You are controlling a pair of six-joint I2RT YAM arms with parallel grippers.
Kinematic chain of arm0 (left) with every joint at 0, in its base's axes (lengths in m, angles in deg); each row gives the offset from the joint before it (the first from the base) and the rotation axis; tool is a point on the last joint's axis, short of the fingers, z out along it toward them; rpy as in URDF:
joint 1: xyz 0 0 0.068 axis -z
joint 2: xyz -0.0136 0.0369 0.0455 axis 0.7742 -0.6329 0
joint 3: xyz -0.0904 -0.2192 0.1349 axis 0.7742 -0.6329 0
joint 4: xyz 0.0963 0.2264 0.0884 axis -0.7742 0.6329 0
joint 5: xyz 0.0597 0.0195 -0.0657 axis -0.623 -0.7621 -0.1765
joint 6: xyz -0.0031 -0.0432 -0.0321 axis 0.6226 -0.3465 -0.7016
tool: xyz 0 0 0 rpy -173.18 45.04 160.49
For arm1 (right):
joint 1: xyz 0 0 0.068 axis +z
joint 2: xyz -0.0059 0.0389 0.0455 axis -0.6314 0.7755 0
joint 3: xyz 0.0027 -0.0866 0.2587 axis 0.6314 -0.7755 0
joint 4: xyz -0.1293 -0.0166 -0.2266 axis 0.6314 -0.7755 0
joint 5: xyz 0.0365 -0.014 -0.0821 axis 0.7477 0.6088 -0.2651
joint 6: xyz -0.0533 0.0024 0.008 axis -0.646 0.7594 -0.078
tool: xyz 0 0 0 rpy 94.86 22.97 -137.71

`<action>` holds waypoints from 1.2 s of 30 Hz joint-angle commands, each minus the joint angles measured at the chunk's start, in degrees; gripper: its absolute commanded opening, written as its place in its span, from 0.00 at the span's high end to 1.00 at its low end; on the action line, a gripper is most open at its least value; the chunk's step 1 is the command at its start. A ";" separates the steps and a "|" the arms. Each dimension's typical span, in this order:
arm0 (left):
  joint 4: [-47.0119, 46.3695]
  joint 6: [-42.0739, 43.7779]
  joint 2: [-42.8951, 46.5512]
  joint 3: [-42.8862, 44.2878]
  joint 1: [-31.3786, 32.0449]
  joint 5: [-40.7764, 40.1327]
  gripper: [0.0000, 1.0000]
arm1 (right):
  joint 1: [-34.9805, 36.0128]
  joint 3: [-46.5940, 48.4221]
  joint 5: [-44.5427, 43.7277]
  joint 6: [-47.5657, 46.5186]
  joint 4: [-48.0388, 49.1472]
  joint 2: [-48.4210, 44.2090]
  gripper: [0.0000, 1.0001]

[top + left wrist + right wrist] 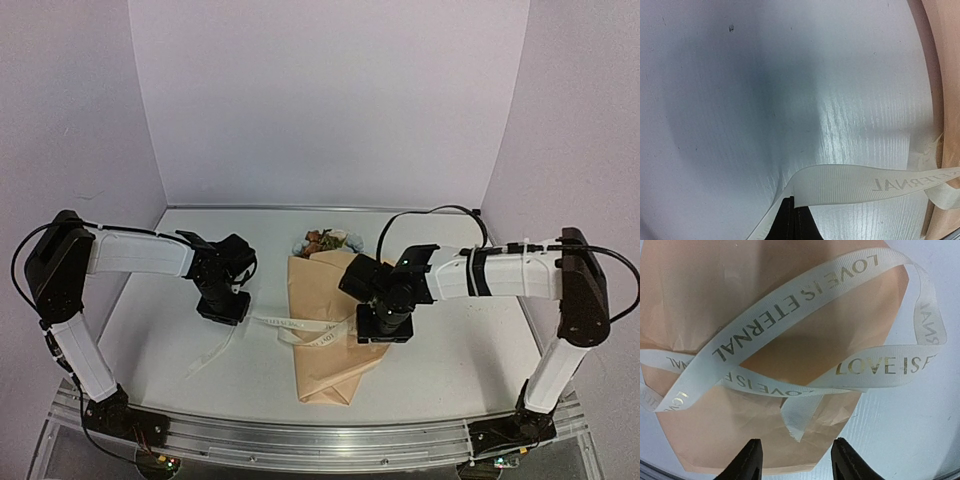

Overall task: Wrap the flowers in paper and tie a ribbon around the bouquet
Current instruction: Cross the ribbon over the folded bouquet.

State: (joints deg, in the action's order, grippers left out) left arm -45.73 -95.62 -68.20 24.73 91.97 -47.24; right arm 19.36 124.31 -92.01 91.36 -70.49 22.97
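Note:
The bouquet (pixel 322 335) lies on the table as a tan paper (pixel 710 425) cone, its narrow end toward me. The flowers (pixel 326 241) poke out of the far, wide end. The cream ribbon (pixel 300 328), printed "LOVE IS ETERNAL", crosses the cone in loose loops (pixel 790 305). Its frayed loose end (pixel 801 416) rests on the paper just ahead of my right gripper (pixel 797 461), which stands open with nothing between its fingers. Left of the cone, my left gripper (pixel 792 212) is shut on the ribbon (pixel 865 182), low over the table. The paper's edge (pixel 947 75) shows at the right of the left wrist view.
A slack tail of ribbon (pixel 210 355) trails toward the near left. Pale walls (pixel 320 100) close the table (pixel 450 370) in at the back and both sides. A metal rail (pixel 320 445) carrying the arm bases runs along the near edge.

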 commanded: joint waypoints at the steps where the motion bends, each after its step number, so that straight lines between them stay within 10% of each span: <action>1: -0.87 1.19 1.53 1.42 -0.19 -0.24 1.00 | -0.48 3.30 -2.65 2.04 -0.47 3.56 0.51; 12: -0.34 1.96 0.84 2.87 -0.27 -0.46 1.00 | -2.48 -0.89 -4.11 6.77 7.10 6.67 0.48; 25: -0.01 1.93 0.22 3.32 -0.56 -1.10 1.00 | -3.31 -5.03 -0.06 8.97 11.78 4.61 0.98; 36: 0.20 0.02 0.36 2.67 -2.95 -3.31 1.00 | -5.11 -11.96 15.53 2.85 3.63 -6.96 1.00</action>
State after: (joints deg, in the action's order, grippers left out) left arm -45.66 -94.49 -68.23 25.52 90.50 -48.56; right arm 15.88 115.15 -84.56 97.58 -61.92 22.63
